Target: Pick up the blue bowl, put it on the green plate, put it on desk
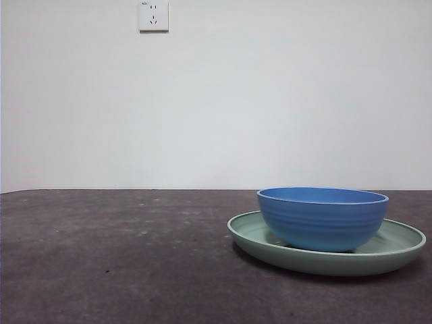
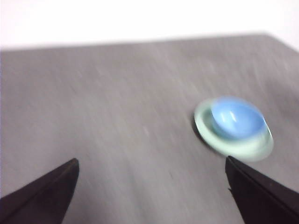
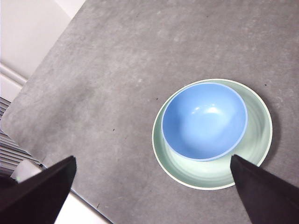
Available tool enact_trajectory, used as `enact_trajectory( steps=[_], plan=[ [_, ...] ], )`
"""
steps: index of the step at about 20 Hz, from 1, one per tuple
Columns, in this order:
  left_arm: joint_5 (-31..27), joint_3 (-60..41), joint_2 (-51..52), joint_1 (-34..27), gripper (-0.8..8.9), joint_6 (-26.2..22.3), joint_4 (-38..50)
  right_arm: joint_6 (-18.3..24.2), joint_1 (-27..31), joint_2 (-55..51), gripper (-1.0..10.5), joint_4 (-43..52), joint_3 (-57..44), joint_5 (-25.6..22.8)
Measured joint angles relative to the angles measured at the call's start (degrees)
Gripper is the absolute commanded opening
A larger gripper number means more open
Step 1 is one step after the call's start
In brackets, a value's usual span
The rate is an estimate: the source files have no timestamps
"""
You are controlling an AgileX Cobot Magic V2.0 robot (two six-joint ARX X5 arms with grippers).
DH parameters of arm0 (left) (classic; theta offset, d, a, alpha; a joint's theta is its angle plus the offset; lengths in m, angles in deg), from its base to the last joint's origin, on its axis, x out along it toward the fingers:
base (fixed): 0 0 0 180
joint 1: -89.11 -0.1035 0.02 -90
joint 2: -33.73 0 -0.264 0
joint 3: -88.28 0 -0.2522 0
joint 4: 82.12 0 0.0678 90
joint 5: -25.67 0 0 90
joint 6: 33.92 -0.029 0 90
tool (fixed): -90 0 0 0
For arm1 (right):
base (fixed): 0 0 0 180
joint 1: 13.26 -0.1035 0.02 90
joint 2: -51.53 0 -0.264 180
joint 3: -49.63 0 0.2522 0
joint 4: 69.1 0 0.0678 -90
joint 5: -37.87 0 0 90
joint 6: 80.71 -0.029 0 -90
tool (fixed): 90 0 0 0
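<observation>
The blue bowl (image 1: 322, 217) stands upright inside the green plate (image 1: 398, 248), which lies on the dark grey desk (image 1: 121, 256) at the right of the front view. The right wrist view looks down on the bowl (image 3: 204, 120), empty and set off-centre in the plate (image 3: 259, 140). My right gripper (image 3: 152, 186) is open and empty, high above the plate. The left wrist view is blurred; it shows the bowl (image 2: 237, 119) in the plate (image 2: 252, 145) at a distance. My left gripper (image 2: 152, 186) is open and empty, well away from them. No gripper shows in the front view.
A white wall with a socket (image 1: 153, 15) stands behind the desk. The desk's edge and corner (image 3: 32, 140) show in the right wrist view, with a white floor and slatted object beyond.
</observation>
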Motion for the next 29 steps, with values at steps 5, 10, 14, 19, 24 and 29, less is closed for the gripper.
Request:
enact_trajectory(
  steps=[5, 10, 14, 19, 24, 29],
  plan=[
    [8.15, -5.27, 0.24, 0.00, 4.92, -0.02, -0.85, -0.02, 0.00, 0.00, 5.8, -0.22, 0.00, 0.00],
    [8.76, -5.27, 0.17, -0.02, 4.92, -0.09, 0.57, -0.55, 0.00, 0.44, 5.8, -2.97, 0.00, -0.48],
    [8.76, -5.27, 0.17, -0.02, 4.92, -0.66, 0.68, -1.68, 0.00, 4.61, 5.8, -8.61, 0.00, -8.02],
    [8.76, -5.27, 0.17, -0.02, 4.92, -0.68, 0.68, 0.11, 0.02, 17.35, 5.8, -10.23, 0.00, -17.25],
    [8.76, -5.27, 0.17, 0.00, 4.92, -0.68, 0.66, 2.56, 0.00, 29.86, 5.2, -5.46, 0.00, -20.87],
    [8.76, -5.27, 0.17, -0.02, 4.92, -0.68, 0.66, 3.93, 0.02, 37.75, 4.8, 1.44, 0.00, -20.90]
  ],
)
